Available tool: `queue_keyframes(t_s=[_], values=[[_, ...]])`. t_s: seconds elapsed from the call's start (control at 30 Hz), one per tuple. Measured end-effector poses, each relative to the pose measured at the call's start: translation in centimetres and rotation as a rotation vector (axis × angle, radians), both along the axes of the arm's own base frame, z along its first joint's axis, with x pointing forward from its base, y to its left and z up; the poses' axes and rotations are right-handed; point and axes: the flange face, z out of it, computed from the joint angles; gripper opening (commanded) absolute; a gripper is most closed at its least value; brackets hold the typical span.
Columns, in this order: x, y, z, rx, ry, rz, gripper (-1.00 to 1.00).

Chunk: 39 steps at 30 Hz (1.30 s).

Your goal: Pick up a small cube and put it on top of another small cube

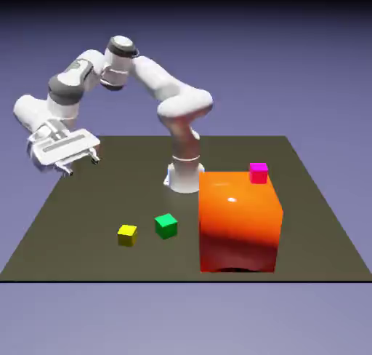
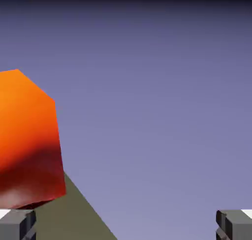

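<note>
Holds the gripper (image 1: pixel 82 166) high toward the exterior view's left, raised above table level and well apart from the cubes, with fingers spread wide. Shows both grey fingertips (image 2: pixel 231 225) in the hand view too, near the bottom corners, with blue-violet backdrop (image 2: pixel 147 111) filling most of the space between and above. Reaches there from the white base (image 1: pixel 184 177) at the table's far side, along a bent arm (image 1: pixel 149 73). Has the yellow cube (image 1: pixel 127 236) resting on the dark table (image 1: pixel 116 201), left of centre in the exterior view. Has the green cube (image 1: pixel 166 226) on the table as well, near the yellow one, toward the exterior view's right and apart from it. Keeps the big orange block (image 1: pixel 238 222) farther over to that same side, beyond the green cube, with the magenta cube (image 1: pixel 259 173) up on its top at the far right corner. Catches the orange block again in the hand view, cut off by the left edge, above a strip of table.
</note>
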Motion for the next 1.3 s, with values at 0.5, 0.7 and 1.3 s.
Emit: queue_keyframes(t_s=[0.5,0.7,1.3], values=[[-3.1,3.5,-23.2,0.236,-0.092,0.333,0.0],[-2.0,8.3,-26.1,0.236,-0.091,0.333,-1.0],[-4.5,20.5,-20.5,0.247,-0.065,0.561,1.0]])
